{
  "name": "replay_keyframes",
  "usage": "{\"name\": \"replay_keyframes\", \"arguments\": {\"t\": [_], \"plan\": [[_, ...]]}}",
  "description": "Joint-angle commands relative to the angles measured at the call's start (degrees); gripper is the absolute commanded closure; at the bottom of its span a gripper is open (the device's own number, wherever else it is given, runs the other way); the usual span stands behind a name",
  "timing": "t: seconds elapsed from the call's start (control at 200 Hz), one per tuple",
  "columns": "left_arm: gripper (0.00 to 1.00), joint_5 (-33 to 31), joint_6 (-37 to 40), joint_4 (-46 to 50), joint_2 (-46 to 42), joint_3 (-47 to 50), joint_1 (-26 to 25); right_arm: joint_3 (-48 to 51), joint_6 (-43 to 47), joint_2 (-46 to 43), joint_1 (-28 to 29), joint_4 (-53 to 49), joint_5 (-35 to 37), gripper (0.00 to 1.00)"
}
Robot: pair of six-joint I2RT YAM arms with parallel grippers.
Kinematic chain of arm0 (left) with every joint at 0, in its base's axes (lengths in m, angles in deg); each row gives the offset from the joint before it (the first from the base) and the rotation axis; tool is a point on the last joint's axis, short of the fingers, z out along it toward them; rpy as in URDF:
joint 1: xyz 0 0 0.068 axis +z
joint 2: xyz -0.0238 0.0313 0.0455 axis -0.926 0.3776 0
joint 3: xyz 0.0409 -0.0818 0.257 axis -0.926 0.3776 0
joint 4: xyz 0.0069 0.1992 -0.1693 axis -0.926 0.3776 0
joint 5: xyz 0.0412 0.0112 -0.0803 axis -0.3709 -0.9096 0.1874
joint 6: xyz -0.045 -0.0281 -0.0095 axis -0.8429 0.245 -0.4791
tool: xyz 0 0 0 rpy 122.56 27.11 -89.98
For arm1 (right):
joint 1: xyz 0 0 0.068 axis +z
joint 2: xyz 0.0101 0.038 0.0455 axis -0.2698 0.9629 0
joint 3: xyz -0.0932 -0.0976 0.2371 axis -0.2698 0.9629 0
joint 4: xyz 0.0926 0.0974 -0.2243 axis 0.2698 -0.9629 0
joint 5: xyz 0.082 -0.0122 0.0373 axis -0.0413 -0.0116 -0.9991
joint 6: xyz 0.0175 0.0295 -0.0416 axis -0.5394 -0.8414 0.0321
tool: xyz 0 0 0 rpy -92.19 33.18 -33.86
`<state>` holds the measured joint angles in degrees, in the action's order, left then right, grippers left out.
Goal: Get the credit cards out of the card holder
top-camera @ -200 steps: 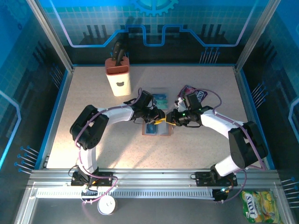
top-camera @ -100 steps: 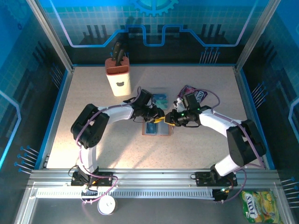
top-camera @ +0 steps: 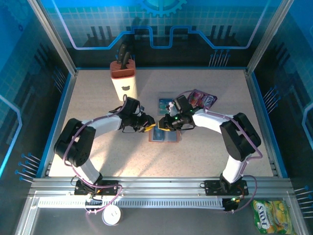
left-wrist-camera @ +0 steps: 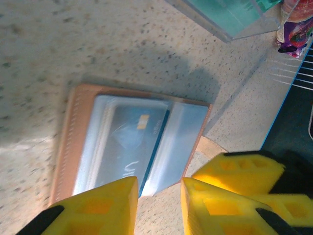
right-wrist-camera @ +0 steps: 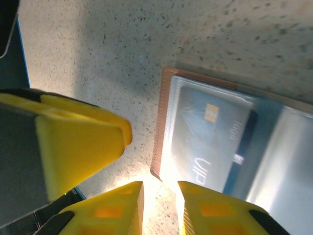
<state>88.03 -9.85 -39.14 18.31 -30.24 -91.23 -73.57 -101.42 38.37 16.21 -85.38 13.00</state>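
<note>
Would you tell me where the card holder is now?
Top view, centre: the card holder lies open just below the left gripper and right gripper.

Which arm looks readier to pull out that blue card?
Probably left: the left end effector opens right at a corner of the blue card, while the right end effector sits at the brown rim of the holder, off the card.

Both arms have swung left. The left gripper [left-wrist-camera: 159,188] and right gripper [right-wrist-camera: 160,192] now meet near the card holder's [top-camera: 166,136] upper edge — still above it.
</note>
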Motion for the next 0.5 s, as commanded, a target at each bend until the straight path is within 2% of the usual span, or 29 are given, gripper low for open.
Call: {"name": "replay_keyframes", "arguments": {"t": [0.0,0.195,0.495], "plan": [[0.70,-0.82,1.38,1.40,-2.55,2.58,0.80,-2.85,-0.39,2.17,1.05,-0.03,-1.34,0.74],[0.71,0.62,-0.15,-1.43,-0.61,2.79,0.71,-3.07,0.96,2.10,0.88,-2.22,-0.52,0.74],[0.82,2.29,0.11,-2.38,2.95,1.13,0.15,-0.24,0.56,1.43,0.16,-1.52,0.41,0.74]]}}
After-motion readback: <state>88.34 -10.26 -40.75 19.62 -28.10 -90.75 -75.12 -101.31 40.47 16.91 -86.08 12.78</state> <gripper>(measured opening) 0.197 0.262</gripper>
